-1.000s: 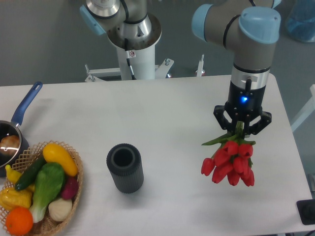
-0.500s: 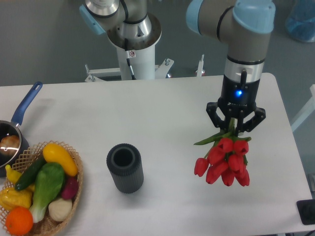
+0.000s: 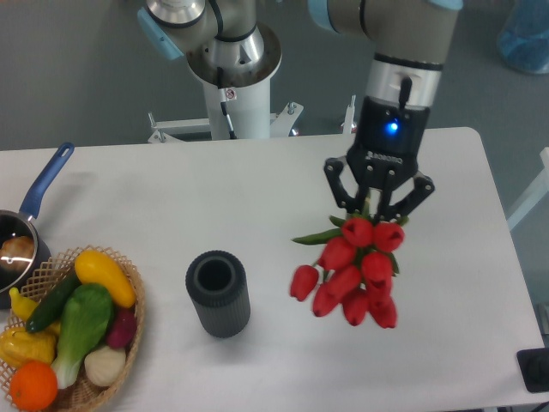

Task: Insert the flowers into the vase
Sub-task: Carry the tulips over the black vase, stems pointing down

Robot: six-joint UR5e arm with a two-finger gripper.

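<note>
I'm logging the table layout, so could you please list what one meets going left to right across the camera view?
Blue-handled saucepan → woven wicker basket of toy vegetables and fruit → dark grey ribbed vase → bunch of red tulips held by the gripper.

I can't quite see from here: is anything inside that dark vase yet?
The vase shows only a dark, open mouth; its bottom is in shadow, so unseen. The flowers hang in the hand, off to its right.

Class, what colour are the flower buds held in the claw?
Red, on the flowers; the fixed camera shows them clearly.
</note>
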